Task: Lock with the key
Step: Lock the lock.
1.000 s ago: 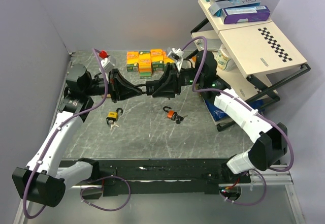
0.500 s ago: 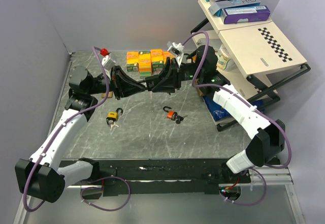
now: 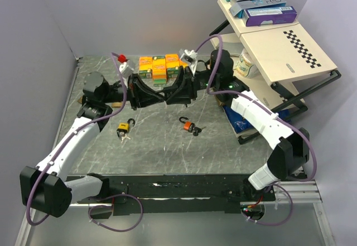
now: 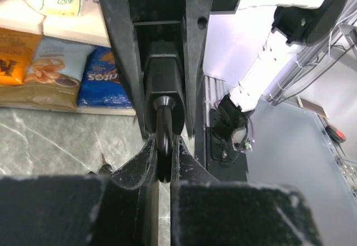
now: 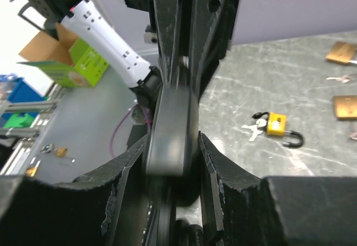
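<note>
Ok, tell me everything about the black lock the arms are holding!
The black lock hangs in the air above the table, between both arms. Its smooth dark body is squeezed by the right gripper. Its rounded dark shackle sticks out sideways, pinched by the left gripper. I can't see a key in it.

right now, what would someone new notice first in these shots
The two arms meet nose to nose above mid-table, the left tool pinching the shackle of a black padlock whose body sits in the right tool. Under them a yellow padlock and an orange padlock lie loose on the marbled table.
</note>
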